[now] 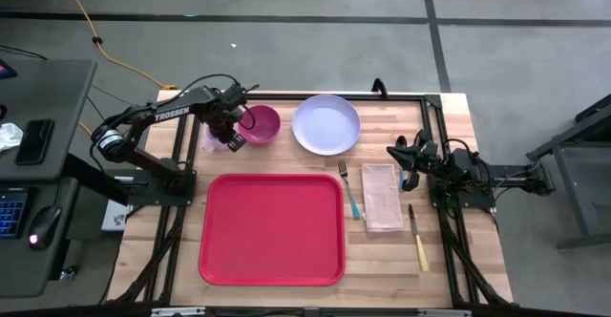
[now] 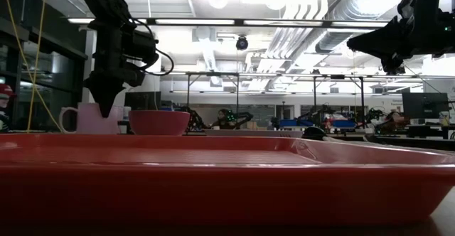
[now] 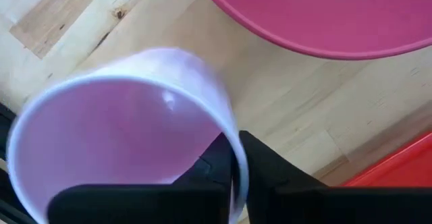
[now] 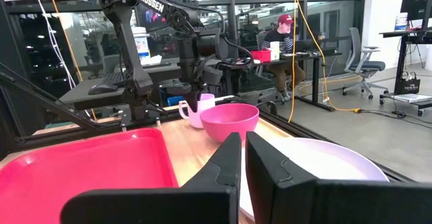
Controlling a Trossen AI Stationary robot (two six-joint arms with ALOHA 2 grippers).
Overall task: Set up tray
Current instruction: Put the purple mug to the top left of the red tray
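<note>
Red tray (image 2: pixel 213 186) closest to the lens in the low view, flat on the wooden table (image 1: pixel 382 260) at 6 o'clock from its middle, nothing on it. Beyond its far rim, at 10 o'clock on the table: lavender cup (image 3: pixel 121 136), upright, handle on the side away from the pink bowl (image 1: pixel 260 123) just beside it at 11 o'clock. Left gripper (image 3: pixel 234 142) down over the cup, one dark finger inside the rim and one outside, clenched on the thin wall at the side facing the bowl. Pale plate (image 1: pixel 326 124) at 12 o'clock, near the bowl but apart from it. Fork (image 1: pixel 347 188), tan napkin (image 1: pixel 382 198) and yellow-handled knife (image 1: pixel 418 236) laid out at 3 o'clock of the tray, off its edge, fork nearest, knife farthest. Right gripper (image 4: pixel 243 143) raised at 3 o'clock on the table, fingers pressed together on nothing, waiting.

Step in hand, by the look of it: first pick, cup gripped and not yet carried off; base hidden behind the tray's rim, so no telling whether clear of the wood. Task barely begun, every piece outside the tray.

Next move, as a judgement: straight lift to clear the bowl's rim, then a carry toward 5 o'clock, over the tray's low edge, and a level set-down near a far corner, leaving room for plate and bowl. Called for: firm pinch on a thin wall, cup kept upright, slow swing so as not to clip the bowl.
</note>
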